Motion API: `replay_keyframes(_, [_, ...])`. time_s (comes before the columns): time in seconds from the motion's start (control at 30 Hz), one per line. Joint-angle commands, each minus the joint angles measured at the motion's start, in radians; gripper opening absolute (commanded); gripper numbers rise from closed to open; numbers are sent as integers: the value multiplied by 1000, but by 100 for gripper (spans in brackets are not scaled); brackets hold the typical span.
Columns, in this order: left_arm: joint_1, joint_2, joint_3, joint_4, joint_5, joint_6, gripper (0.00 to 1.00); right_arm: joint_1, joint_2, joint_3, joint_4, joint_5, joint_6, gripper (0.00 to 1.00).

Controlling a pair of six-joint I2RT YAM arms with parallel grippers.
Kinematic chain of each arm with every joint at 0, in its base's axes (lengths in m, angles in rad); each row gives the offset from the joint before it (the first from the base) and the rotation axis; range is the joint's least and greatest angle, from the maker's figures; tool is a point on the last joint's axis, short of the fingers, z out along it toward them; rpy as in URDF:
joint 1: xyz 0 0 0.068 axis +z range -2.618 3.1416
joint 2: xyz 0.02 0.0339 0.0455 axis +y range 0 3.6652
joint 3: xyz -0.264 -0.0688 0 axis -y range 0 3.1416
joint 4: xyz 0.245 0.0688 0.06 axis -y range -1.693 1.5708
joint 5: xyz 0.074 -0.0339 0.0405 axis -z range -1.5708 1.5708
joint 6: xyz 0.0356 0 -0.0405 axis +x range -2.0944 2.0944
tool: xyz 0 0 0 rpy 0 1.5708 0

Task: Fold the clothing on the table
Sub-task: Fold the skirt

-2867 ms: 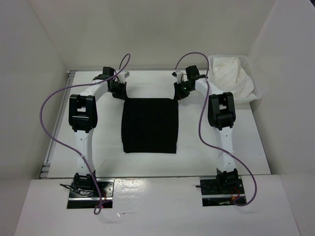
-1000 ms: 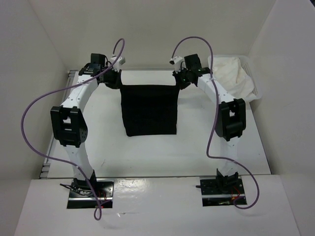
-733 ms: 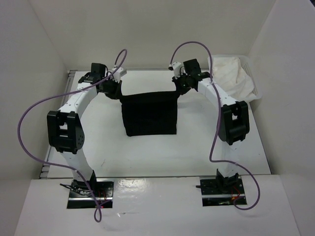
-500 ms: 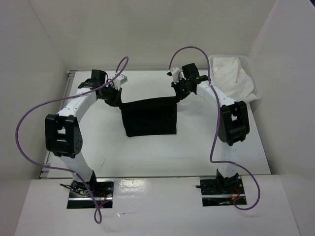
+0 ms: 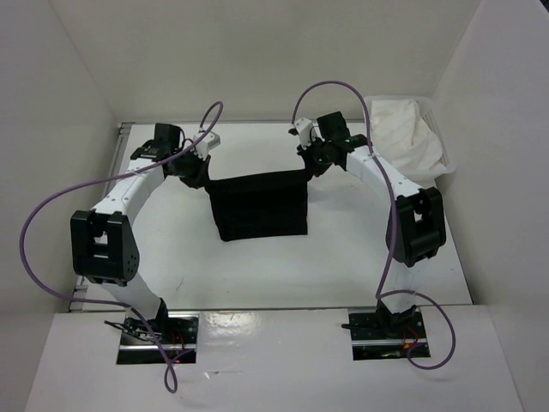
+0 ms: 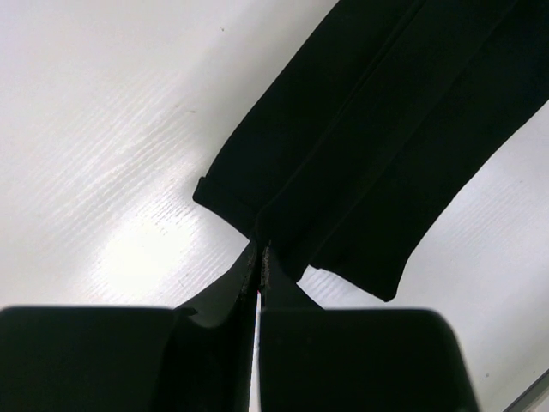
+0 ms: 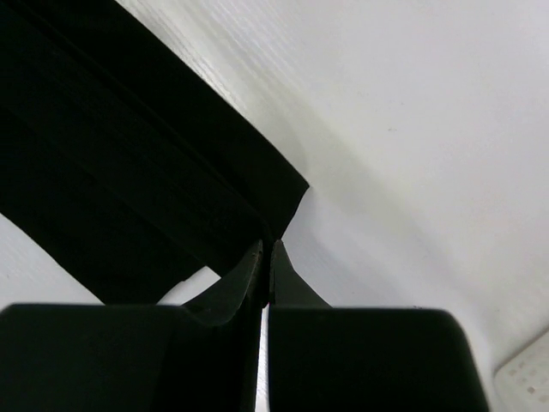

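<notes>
clothing [image 5: 262, 210], black and soft, lies on the white surface [image 5: 343, 257] between the two arms, with its near edge flat. its far edge hangs up off the surface. the left claw [image 5: 206, 177] is pinched tight on the far left corner, and the right claw [image 5: 306, 168] on the far right corner. a white cloth [image 5: 403, 133] sits at the back right.

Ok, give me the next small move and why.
Probably carry both held corners toward the near edge: the left gripper and right gripper are shut on the raised far edge of the clothing, whose near part lies on the table.
</notes>
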Motion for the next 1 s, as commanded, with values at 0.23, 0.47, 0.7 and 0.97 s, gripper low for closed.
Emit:
replay_keyframes(0.23, [4,-77,-90,-25,8,65,0,36,-60,-65,-36,3,-63,0])
replay_keyframes(0.47, [4,-109,-144,-57,8,111,3,77,-41,-85,-131,-6,-113,0])
replay_keyframes(0.7, [-5,-139,-183,-96,42,140,6,117,-32,-113,-171,3,-159,0])
replay_keyframes(0.97, [-5,-195,-228,-189,106,246,25,126,-32,-122,-189,44,-179,0])
